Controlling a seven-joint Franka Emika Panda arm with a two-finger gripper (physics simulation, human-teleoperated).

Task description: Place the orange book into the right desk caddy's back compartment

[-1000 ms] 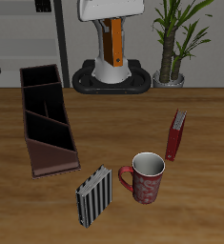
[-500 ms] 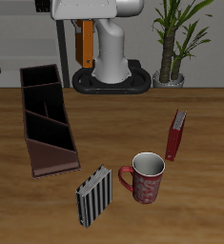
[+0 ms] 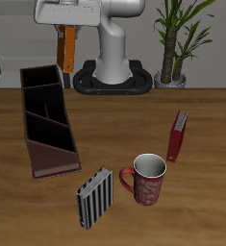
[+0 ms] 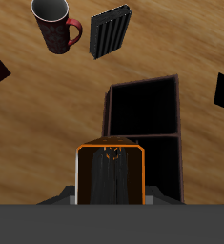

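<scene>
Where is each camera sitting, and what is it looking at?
Exterior view: in front of the table and above it, facing the robot's base; its arm and gripper show, holding the orange book.
Wrist view: on the gripper, looking down at the right desk caddy; only the gripper's body and fingers show.
Both show the book, the caddy, the mug and the striped block.

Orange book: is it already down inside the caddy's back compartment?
No. In the exterior view the orange book hangs upright from the gripper, to the right of the back compartment of the caddy.
</scene>
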